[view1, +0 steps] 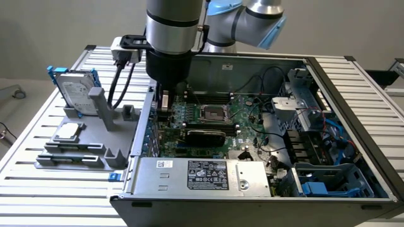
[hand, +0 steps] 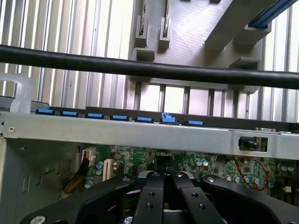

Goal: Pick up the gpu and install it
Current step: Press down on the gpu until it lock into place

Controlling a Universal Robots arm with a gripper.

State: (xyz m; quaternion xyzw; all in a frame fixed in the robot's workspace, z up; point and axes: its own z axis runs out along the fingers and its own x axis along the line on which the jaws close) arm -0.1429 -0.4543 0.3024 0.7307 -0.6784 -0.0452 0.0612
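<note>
You have one arm [view1: 173, 38] over one open case [view1: 252, 142] on the slatted surface [view1: 38, 189]. Inside the case you can count one motherboard [view1: 208, 118] with one CPU socket [view1: 213, 113], one black-shrouded gpu [view1: 205, 135] lying across the board, one power supply [view1: 202, 177] with a white label, and one blue bracket [view1: 325, 189] in the drive bay. Beside the case sits one grey holder [view1: 82, 142], carrying one hard drive [view1: 75, 94] in a blue frame and one flat silver part [view1: 68, 132]. In the wrist view you can count seven blue clips [hand: 120, 117] along the case rail, and one black cable [hand: 149, 70] crossing above them.
</note>
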